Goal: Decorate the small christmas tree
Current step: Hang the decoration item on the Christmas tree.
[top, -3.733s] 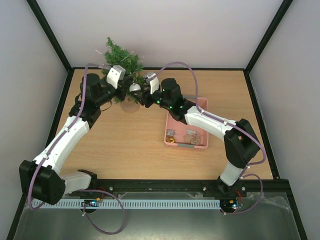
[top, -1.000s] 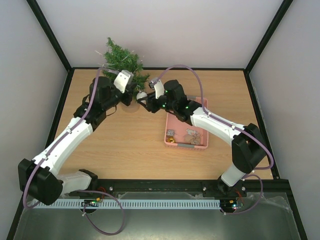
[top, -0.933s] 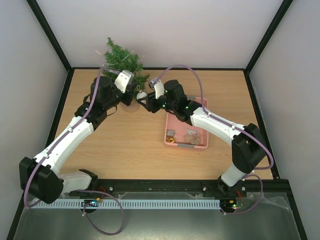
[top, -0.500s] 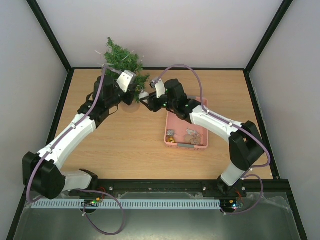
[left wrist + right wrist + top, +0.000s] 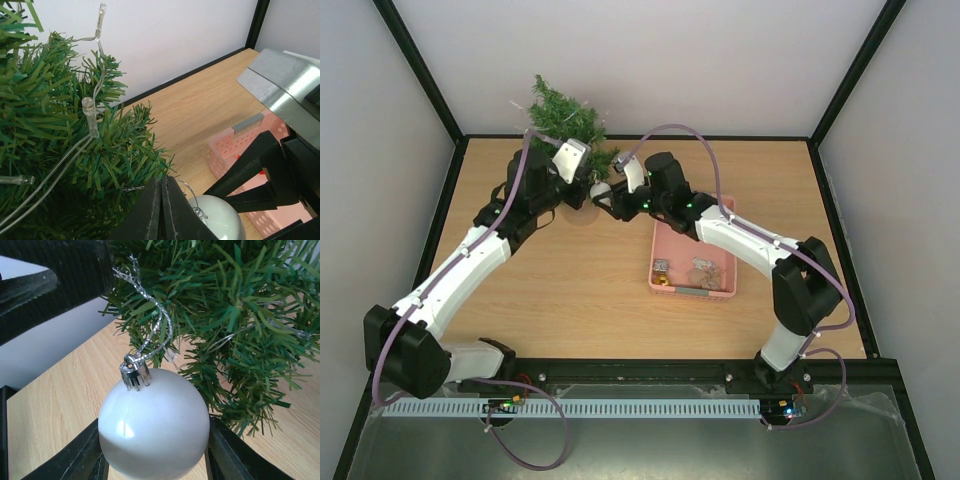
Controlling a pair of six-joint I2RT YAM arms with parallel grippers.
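The right claw is clamped on a white bauble, one black finger against each side of it, with the metal cap turned up. A silver loop rises from that cap into the lower branches of the small christmas tree, which hang just above and beyond this claw.

The left claw has its jaws pressed together directly above the bauble. The silver loop looks pinched between them, though the pinch point itself is hidden. To the left of this claw the small christmas tree fills the view, a clear light string draped over its needles.

From above, the two claws meet tip to tip at the tree's lower right side, the tree standing at the far edge of the tabletop. A pink basket lies behind the right claw, under its arm.
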